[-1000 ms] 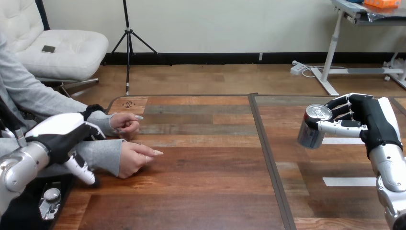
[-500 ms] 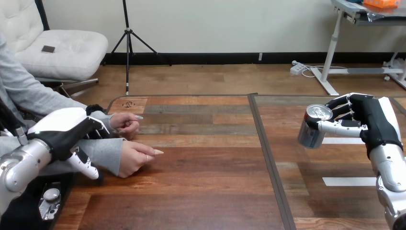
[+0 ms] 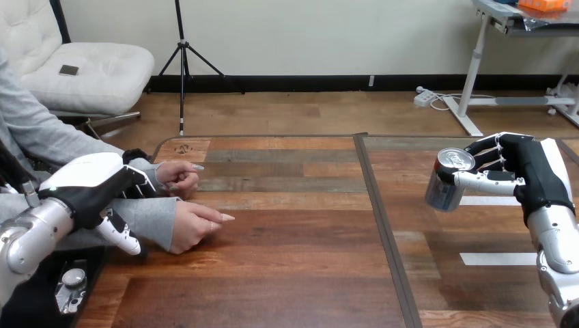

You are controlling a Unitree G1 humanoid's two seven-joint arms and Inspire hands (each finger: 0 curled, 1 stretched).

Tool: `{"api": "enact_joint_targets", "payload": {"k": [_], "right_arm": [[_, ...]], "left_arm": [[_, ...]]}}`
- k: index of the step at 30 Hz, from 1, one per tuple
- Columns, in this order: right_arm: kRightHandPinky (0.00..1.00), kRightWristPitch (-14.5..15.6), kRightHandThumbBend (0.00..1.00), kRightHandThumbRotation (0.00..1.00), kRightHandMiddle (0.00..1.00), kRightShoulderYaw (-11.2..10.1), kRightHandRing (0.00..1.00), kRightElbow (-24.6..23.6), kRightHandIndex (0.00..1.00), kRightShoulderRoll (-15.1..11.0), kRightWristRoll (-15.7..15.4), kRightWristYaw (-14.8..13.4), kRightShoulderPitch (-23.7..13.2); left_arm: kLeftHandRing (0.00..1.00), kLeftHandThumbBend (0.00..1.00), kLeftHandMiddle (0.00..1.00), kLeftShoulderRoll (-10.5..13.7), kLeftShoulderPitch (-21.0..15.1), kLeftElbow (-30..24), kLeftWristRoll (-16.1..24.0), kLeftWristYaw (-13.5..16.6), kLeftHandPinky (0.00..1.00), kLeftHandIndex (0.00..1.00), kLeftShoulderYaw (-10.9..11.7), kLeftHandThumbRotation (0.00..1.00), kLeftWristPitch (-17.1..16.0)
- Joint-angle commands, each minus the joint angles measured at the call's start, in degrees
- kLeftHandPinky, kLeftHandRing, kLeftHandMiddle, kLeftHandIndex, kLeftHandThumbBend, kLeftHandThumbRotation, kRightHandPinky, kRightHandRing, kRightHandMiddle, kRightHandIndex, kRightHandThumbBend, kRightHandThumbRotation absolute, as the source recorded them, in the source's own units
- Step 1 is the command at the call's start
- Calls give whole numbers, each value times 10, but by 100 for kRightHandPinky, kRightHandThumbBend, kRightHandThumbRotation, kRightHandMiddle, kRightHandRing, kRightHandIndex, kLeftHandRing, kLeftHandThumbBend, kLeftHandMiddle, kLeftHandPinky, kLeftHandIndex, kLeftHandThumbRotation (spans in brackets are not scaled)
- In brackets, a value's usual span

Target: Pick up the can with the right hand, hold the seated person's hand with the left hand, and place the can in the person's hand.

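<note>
Fingers [image 3: 486, 156] of right hand [image 3: 536, 171] clenched round can [image 3: 447, 181], above desk [image 3: 293, 273] at right. Left hand [image 3: 85, 188] relaxed, uncurled, over person's sleeved wrist [image 3: 147, 219]; person's nearer hand [image 3: 194, 225] resting on desk.

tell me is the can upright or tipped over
Nearly upright, tilted a little: the can sits in the curled fingers of the right robot hand, silver top facing up, base leaning toward the view's left.

Shiny metal can [image 3: 442, 190], matt wooden table [image 3: 293, 273]
</note>
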Motion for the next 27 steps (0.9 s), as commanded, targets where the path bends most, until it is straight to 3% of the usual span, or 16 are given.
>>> {"api": "enact_joint_targets", "payload": {"k": [1,10,27], "right_arm": [[38,-19,80,0,44,-9,40,-26,44,-4,8,-5,-38],[40,-18,80,0,44,-8,41,-27,44,-5,7,-5,-38],[38,-14,81,0,44,-8,41,-25,44,-6,7,-5,-40]], "left_arm": [[56,92,62,5,-32,-1,-4,17,48,61,-1,0,-3],[52,91,58,9,-34,-9,8,11,44,57,-9,0,3],[61,95,66,13,-41,-17,50,10,51,64,-36,0,36]]}}
